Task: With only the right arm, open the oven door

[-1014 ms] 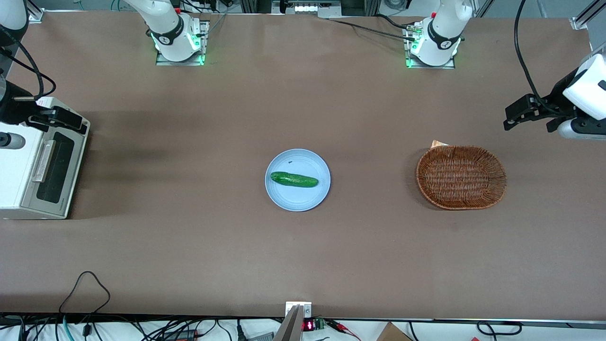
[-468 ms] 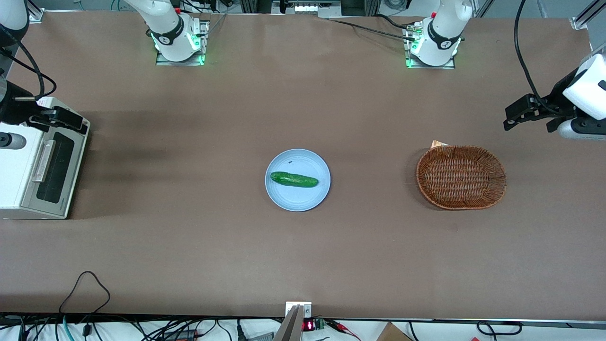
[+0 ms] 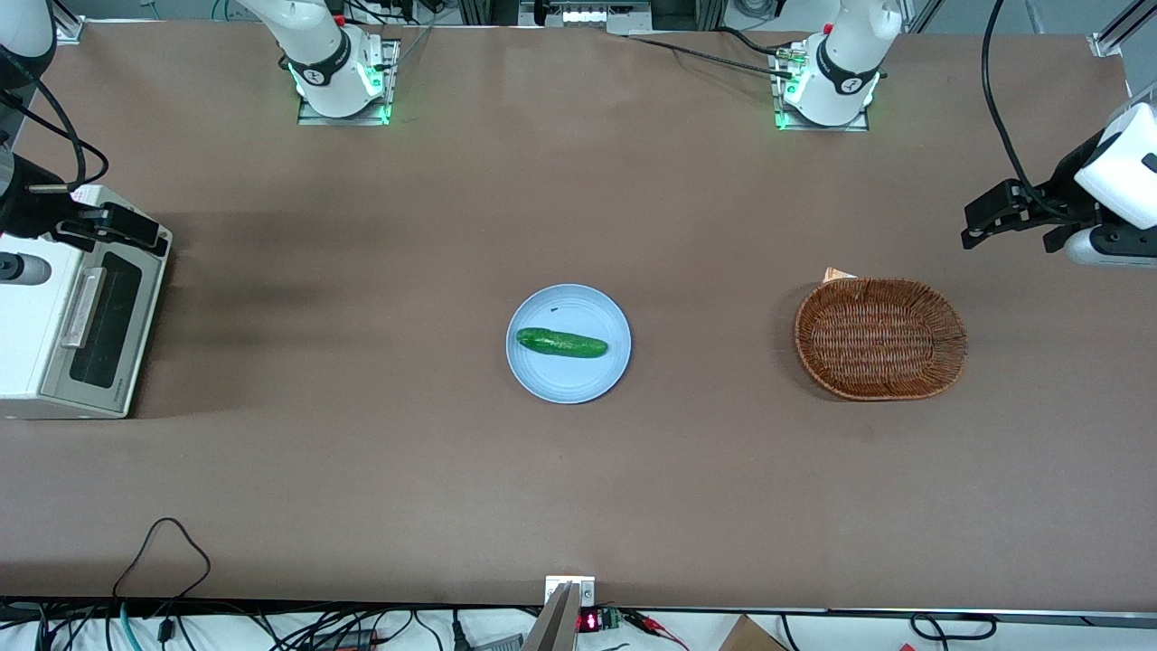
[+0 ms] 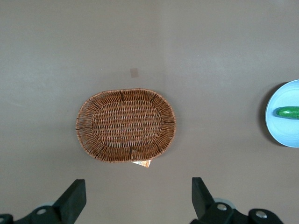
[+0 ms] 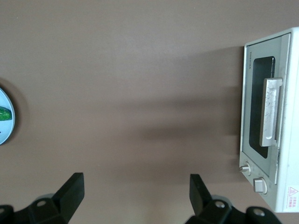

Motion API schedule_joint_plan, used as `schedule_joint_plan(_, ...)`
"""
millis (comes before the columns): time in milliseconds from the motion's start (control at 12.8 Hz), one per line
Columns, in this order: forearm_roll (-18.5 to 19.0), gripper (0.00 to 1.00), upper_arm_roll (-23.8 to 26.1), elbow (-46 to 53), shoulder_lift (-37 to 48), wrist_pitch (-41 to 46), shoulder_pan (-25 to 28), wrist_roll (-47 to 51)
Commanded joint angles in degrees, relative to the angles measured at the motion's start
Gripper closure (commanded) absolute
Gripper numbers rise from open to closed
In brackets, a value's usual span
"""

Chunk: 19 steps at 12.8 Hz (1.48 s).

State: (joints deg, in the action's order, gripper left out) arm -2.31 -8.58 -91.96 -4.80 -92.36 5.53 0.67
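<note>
The white toaster oven [image 3: 32, 325] stands at the working arm's end of the table. Its oven door [image 3: 136, 312] is shut, the silver bar handle [image 3: 81, 307] lying along the dark glass. The right arm comes in above the end of the oven farther from the front camera. Its black gripper [image 3: 145, 233] hangs high over that end of the door. In the right wrist view the gripper [image 5: 135, 186] is open, fingers [image 5: 72, 186] wide apart over bare table. The oven door [image 5: 254, 84], its handle [image 5: 272, 112] and two knobs [image 5: 244, 168] lie beside it.
A light blue plate [image 3: 568, 387] holding a cucumber [image 3: 560, 343] sits mid-table. A brown wicker basket [image 3: 881, 337] lies toward the parked arm's end. Cables trail along the table edge nearest the front camera [image 3: 163, 542].
</note>
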Motion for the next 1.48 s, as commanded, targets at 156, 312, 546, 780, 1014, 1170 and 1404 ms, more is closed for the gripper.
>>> schedule_joint_plan(156,0.02,0.00,-0.03,0.20,-0.30,0.60,-0.08,-0.58)
schedule_joint_plan(312,-0.06,0.00,-0.03,0.20,-0.48,0.51,0.18,-0.32)
schedule_joint_plan(546,-0.15,0.13,-0.03,0.11,-0.92,0.51,0.01,1.00)
schedule_joint_plan(780,-0.06,0.83,-0.12,0.29,-1.00,2.53,-0.34,0.56)
schedule_joint_plan(1014,0.55,0.99,-0.12,0.29,-1.35,3.05,-0.17,0.65)
schedule_joint_plan(1170,0.82,0.99,-0.03,0.29,-1.44,3.76,-0.08,0.91)
schedule_joint_plan(1404,4.04,0.99,-0.03,0.29,-1.53,6.21,-0.08,0.91)
